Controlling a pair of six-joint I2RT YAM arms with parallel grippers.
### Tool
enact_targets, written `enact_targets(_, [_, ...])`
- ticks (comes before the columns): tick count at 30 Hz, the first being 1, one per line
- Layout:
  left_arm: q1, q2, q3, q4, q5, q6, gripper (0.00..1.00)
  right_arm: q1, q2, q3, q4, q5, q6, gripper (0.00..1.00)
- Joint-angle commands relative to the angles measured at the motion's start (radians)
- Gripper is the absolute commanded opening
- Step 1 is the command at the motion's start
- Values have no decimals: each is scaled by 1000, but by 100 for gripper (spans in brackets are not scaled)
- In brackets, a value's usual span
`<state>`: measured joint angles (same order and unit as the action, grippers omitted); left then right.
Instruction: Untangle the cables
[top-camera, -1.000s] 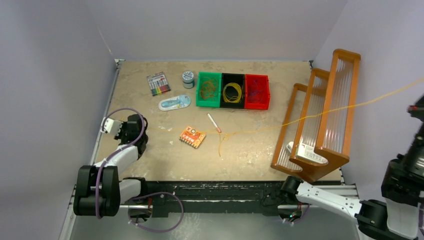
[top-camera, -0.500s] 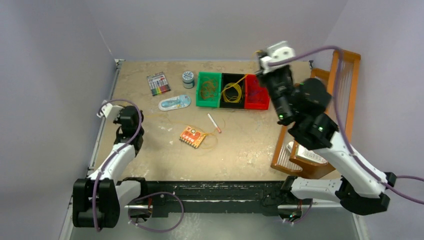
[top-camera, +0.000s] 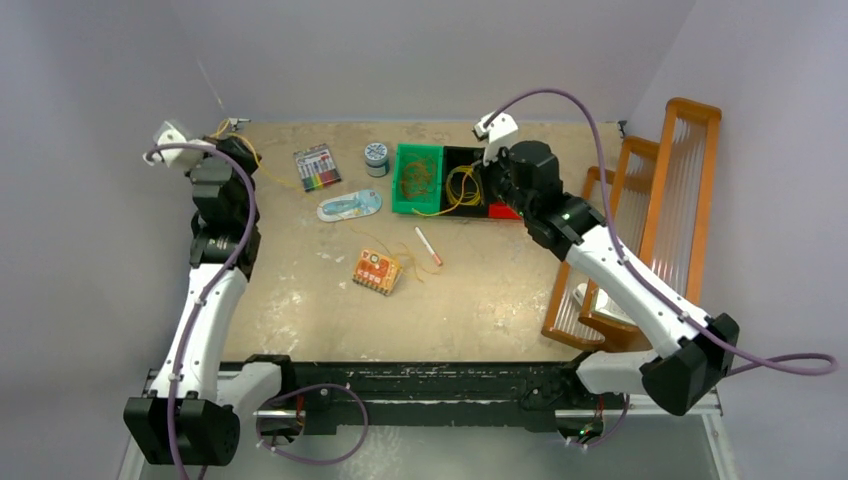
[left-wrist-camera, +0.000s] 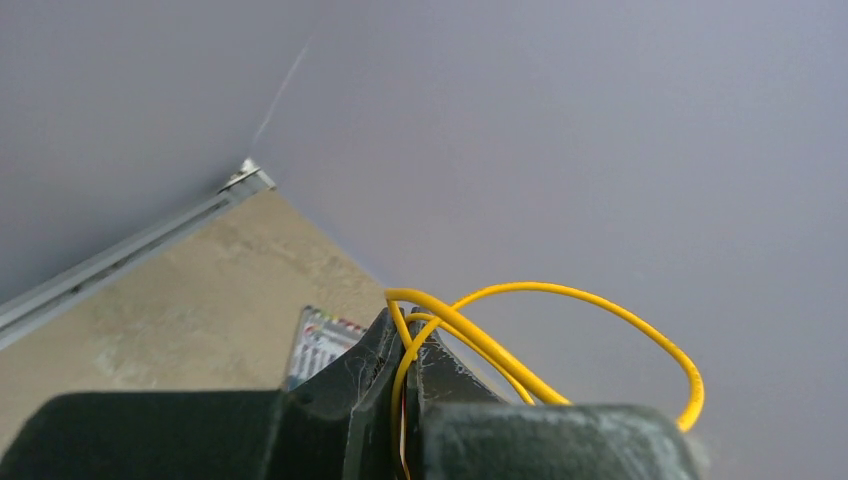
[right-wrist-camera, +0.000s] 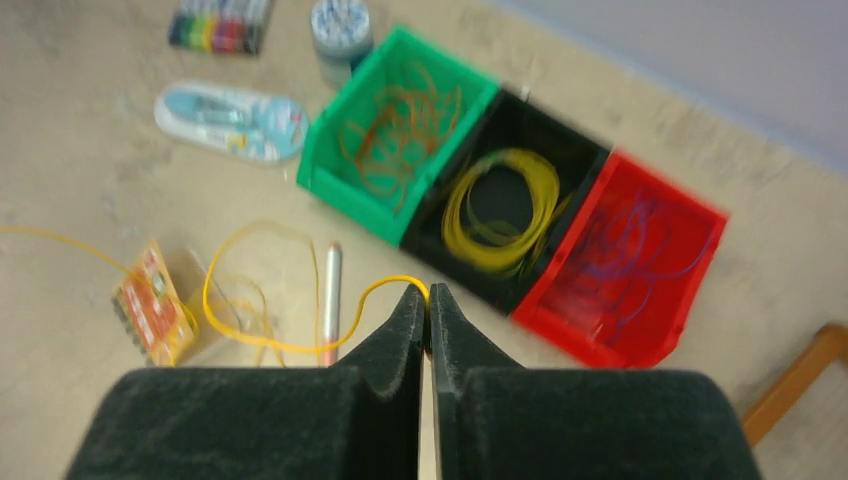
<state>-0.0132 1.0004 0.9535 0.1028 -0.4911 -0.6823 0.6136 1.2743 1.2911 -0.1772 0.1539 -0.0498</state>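
One thin yellow cable lies in slack loops by the orange circuit board and runs to both grippers. My left gripper is raised at the far left corner and shut on one end; loops of the yellow cable stick out of its tips. My right gripper hovers over the black bin and is shut on the other end of the cable, pinched at its tips. Orange cables lie in the green bin, a yellow coil in the black bin, purple ones in the red bin.
A pen lies beside the circuit board. A marker pack, a small tin and a light-blue packet lie at the back left. A tall orange wooden rack stands at the right edge.
My left arm rose and swung to the far left corner with the cable. My right arm came in from the right and dropped over the bins. The taut cable went slack.
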Motion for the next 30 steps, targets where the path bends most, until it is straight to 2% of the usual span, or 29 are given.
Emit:
enact_targets(1, [6,51,157,30,157,84,0,-46,16,-79,-25,-115,132,8])
enact_targets(5, [5,97,227,132,301,52,0,-56,-10,-133,-2,-100,142,44])
enact_targets(7, [5,128,258,178,382,32,0,-57,-55,-157,43,-70,132,59])
enact_targets(9, [4,156,297,206,445,15,0,-57,-106,-180,93,-48,110,68])
enact_targets(11, [4,179,330,228,495,3,0,-58,-157,-218,164,-80,71,71])
enact_targets(14, [3,198,364,256,552,-16,0,-57,-209,-285,308,-287,-17,73])
enact_targets(18, [4,209,394,291,613,-48,0,-58,-203,-386,575,-489,-25,73])
enact_targets(22, [4,210,420,304,634,-65,0,-57,-83,-378,831,-659,1,74])
enact_targets(25, [4,214,440,304,646,-75,0,-57,27,-350,985,-771,61,79])
enact_targets(30, [4,225,464,309,666,-102,0,-16,195,-277,1171,-920,129,85])
